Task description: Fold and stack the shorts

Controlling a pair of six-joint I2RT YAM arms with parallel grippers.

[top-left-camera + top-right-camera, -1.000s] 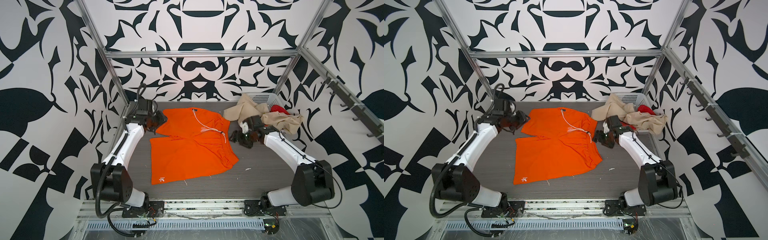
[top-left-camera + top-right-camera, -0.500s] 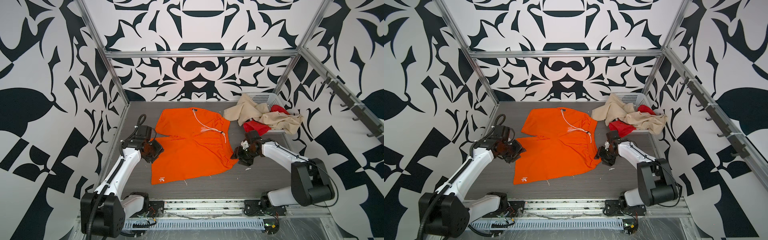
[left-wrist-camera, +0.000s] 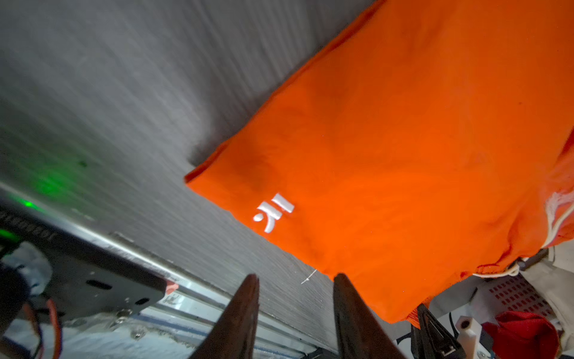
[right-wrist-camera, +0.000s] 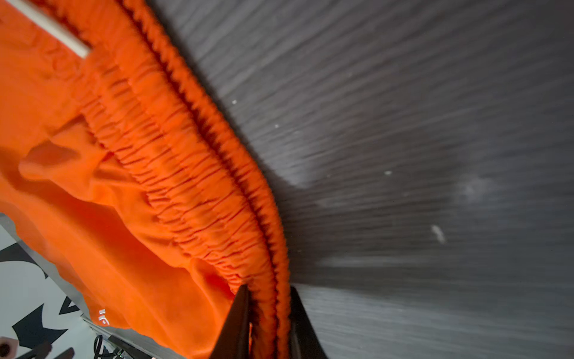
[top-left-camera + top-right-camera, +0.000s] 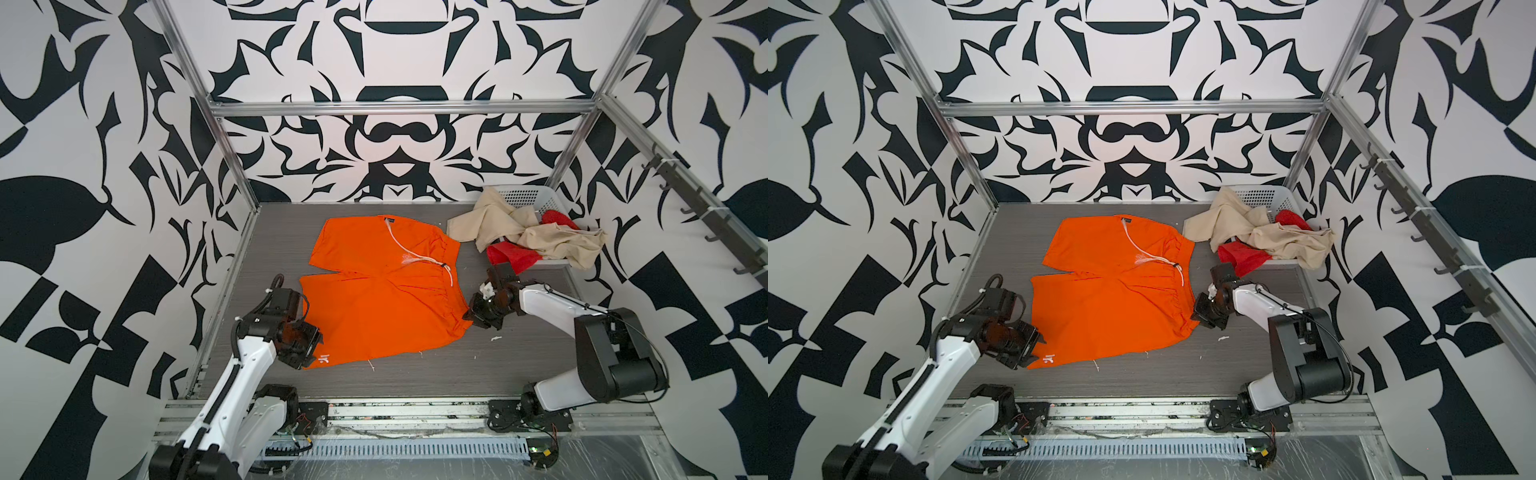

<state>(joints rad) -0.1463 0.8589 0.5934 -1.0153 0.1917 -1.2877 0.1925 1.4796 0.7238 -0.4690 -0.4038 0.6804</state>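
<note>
The orange shorts (image 5: pixel 382 291) (image 5: pixel 1113 291) lie spread flat on the grey table, waistband to the right and white drawstring on top. My right gripper (image 4: pixel 268 289) (image 5: pixel 473 318) is shut on the gathered waistband at its near right corner. My left gripper (image 3: pixel 296 276) (image 5: pixel 305 349) is open at the near left leg corner, by the white logo (image 3: pixel 273 213), with only table between its fingers. The beige shorts (image 5: pixel 540 237) and the red shorts (image 5: pixel 511 257) lie crumpled together at the back right.
A white perforated basket (image 5: pixel 523 197) (image 5: pixel 1262 197) stands in the back right corner, half covered by the beige and red cloth. Metal frame posts and a rail edge the table. Small white scraps lie near the front right.
The left arm came from the far side of the orange shorts and the right arm from beside the middle of the waistband to its near corners. The right gripper closed on the waistband; the left stayed open.
</note>
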